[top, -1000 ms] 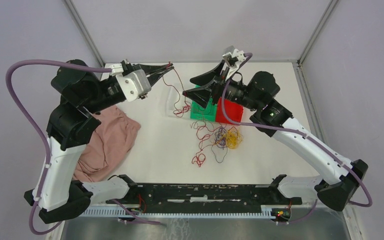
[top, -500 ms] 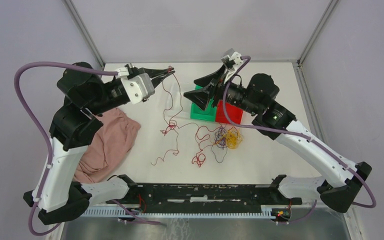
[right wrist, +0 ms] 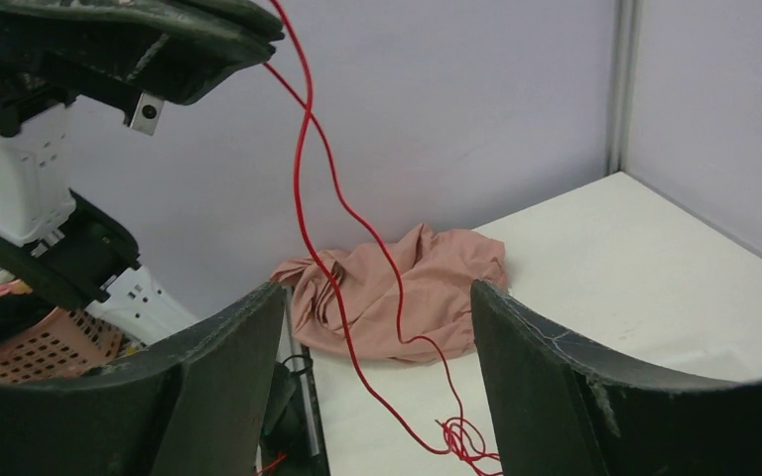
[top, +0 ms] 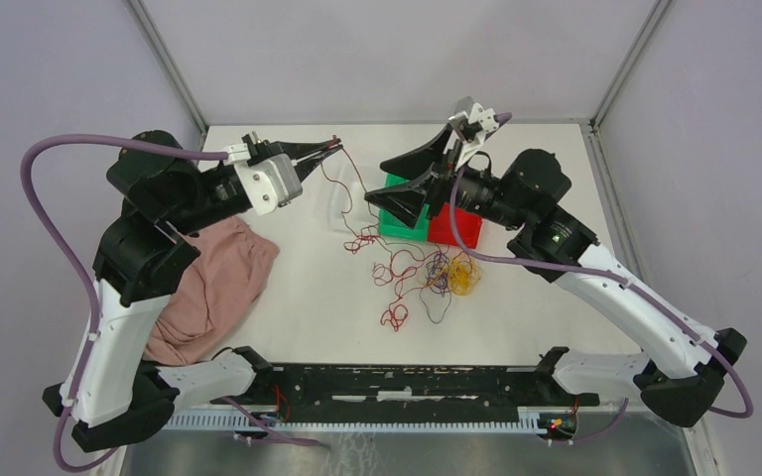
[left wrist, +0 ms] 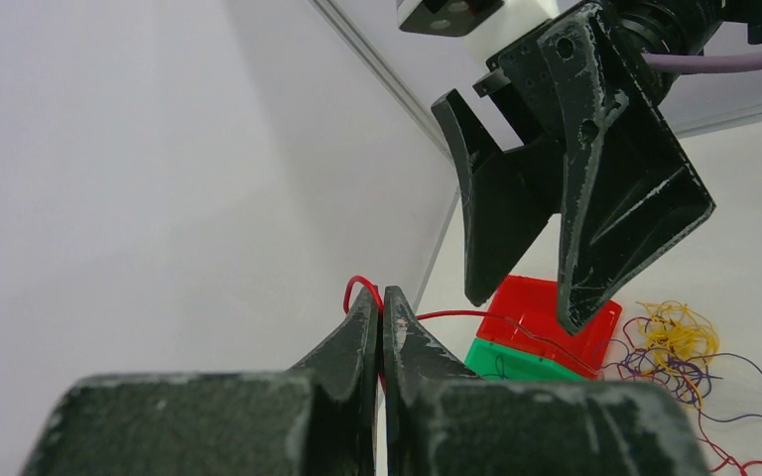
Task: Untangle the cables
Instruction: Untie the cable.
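The cables (top: 437,276) lie in a loose tangle of red, yellow and dark strands on the white table, in front of the boxes. My left gripper (top: 335,146) is raised at the back centre and shut on one red cable (top: 342,193), which hangs down in curls to a small knot (top: 359,239). In the left wrist view the red cable (left wrist: 359,285) loops out between the closed tips (left wrist: 380,297). My right gripper (top: 378,181) hovers open just right of that strand, facing it. The red cable (right wrist: 303,178) runs down just in front of its spread fingers (right wrist: 377,297) without touching them.
A green box (top: 401,218) and a red box (top: 456,226) sit side by side under the right gripper. A crumpled pink cloth (top: 208,283) lies at the left, beside the left arm. The enclosure's walls and corner posts (top: 167,64) stand close behind.
The red strand's lower end was flung out across the table half a second ago and has gathered back into a knot by the green box. The right jaws spread slightly wider.
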You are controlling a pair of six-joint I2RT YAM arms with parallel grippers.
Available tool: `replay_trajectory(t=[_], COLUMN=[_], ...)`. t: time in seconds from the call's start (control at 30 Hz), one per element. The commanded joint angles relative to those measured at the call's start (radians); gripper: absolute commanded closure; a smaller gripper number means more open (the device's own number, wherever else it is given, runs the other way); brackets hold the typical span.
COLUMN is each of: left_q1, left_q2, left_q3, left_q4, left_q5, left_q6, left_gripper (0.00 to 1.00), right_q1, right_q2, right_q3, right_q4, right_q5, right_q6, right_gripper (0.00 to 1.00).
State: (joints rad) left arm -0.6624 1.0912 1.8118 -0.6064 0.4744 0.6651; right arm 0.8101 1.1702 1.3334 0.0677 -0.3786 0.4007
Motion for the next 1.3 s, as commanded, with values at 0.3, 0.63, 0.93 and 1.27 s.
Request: replay_trajectory(t=[0.3,0.63,0.93,1.27], left_q1=[0.004,0.004,0.005,0.004], left_q2=[0.001,-0.159,-0.257,-0.127], left_q3=[0.011,-0.295,-0.638,-0.634], left_q4=[0.025,0.177,0.474,0.391], left_q5=[-0.008,-0.125,-0.233,-0.002], left_q6=[0.017,-0.205,-0.489,-0.571], left_gripper=[0.97,0.28,0.01,0.01], right_q1=[0.038,0.038,0.038,0.038], right_q2=[0.133,0.064,0.1,0.109], right_q3=[0.165,0.262,0.371,0.453], right_q4=[-0.097,-0.177,-0.279,-0.258], right_q5=[-0.035,0.333,0.211,0.108], right_q6=[-0.057,-0.215,-0.217,-0.127], right_gripper=[0.57,0.99,1.0,1.0])
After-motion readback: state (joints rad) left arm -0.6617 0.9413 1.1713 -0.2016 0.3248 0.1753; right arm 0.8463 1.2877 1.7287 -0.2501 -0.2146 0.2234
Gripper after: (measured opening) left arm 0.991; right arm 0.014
